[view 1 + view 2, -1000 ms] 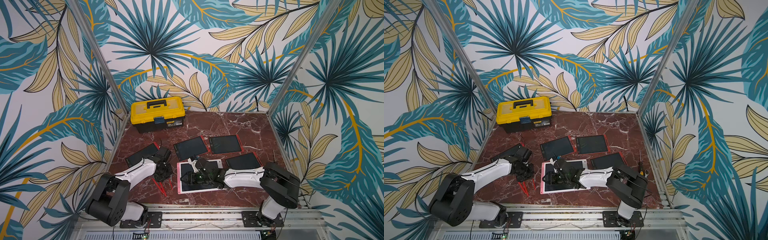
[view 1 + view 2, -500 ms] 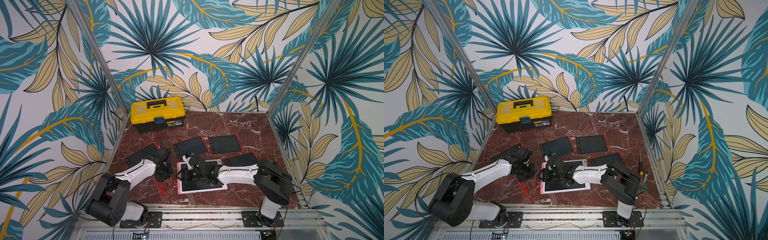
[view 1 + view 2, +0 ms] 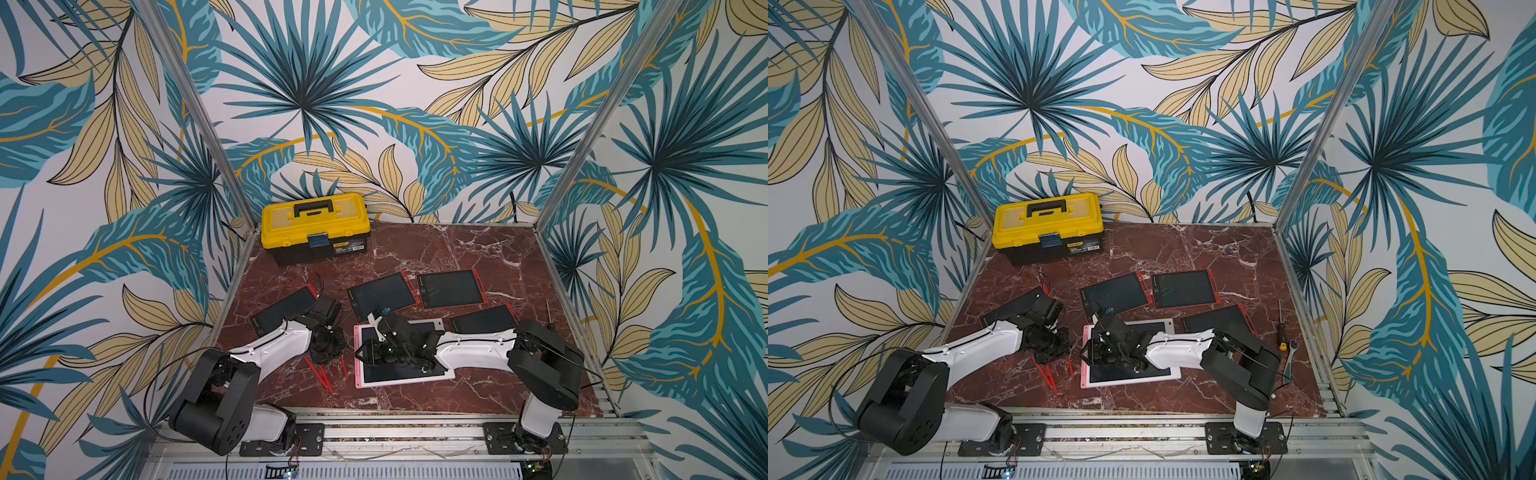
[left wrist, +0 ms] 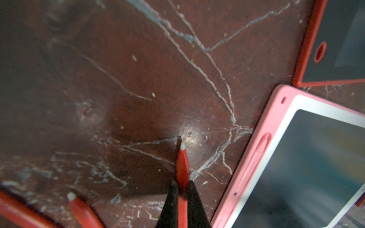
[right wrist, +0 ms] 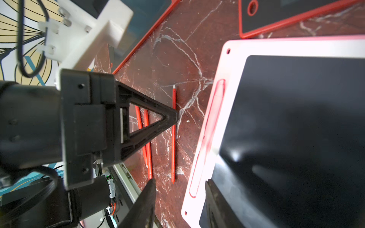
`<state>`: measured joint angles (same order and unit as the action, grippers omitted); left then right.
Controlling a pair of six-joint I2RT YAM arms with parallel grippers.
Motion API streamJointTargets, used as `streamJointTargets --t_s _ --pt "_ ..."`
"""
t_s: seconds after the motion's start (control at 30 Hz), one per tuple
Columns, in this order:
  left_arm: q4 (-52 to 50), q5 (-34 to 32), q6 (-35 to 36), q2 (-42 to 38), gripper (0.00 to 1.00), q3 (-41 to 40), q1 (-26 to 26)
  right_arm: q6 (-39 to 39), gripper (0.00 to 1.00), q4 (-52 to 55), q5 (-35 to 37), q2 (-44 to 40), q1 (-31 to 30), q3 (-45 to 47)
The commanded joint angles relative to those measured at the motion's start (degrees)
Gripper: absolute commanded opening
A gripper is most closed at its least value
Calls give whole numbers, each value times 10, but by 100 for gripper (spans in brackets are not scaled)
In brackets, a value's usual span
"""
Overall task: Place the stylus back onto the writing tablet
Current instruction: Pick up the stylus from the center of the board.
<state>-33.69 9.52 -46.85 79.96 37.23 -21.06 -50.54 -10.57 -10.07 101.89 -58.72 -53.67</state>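
My left tool point(image 4: 181, 189) grips the stylus point(image 4: 182, 163), at an angle to the slot point(image 4: 261, 146) of the pink tablet point(image 4: 272, 122) beside it; right tool point(image 5: 179, 183) half-open, empty.

Leafy wallpaper point(image 3: 374, 104) is covering all three walls, teal fronds and tan leaves spreading over white. Two aluminium posts point(image 3: 199, 116) are rising at the back corners. Dark red marble point(image 3: 457, 249) with white veins is forming the floor, and a silver rail point(image 3: 415, 428) is bordering its near edge. A soft patch of light point(image 4: 190, 134) is glinting on the marble in the left wrist view.
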Motion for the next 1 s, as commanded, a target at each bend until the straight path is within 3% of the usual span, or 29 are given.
streamJointTargets --t_s 0.0,0.37,0.97 --pt "-26 -29 8 43 11 -27 2 10 42 13 20 -28 -3 20" --pt "-39 -43 6 11 0 -26 1 17 42 28 45 -64 -3 41" --pt "-54 -62 17 53 7 -6 -11 18 42 38 51 -73 -3 40"
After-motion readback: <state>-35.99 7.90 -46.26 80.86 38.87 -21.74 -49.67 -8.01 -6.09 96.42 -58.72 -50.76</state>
